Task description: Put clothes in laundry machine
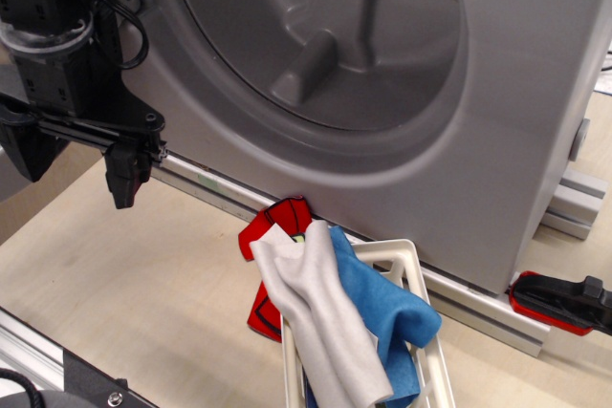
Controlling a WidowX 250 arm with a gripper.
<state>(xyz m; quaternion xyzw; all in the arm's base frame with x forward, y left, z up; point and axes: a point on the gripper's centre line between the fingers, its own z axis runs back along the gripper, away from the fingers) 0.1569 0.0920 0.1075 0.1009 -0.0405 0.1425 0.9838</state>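
The laundry machine (516, 140) is a large grey box filling the top of the view, its wide round mouth showing the ribbed drum (325, 35). The clothes lie bundled in front of its base: a white garment (320, 317) draped over a bright blue one (387, 308), with a red one with black lines (277, 226) beneath, partly on the table. A sliver of lime-green (299, 226) shows by the red. My black gripper (76, 164) hangs at the left, above the table and left of the bundle, open and empty.
A small white plastic lattice basket (406, 255) holds part of the bundle. An aluminium rail (215, 188) runs along the machine's base. A red and black clamp (555, 301) sits at the right. Another metal rail (48, 360) crosses the bottom left corner.
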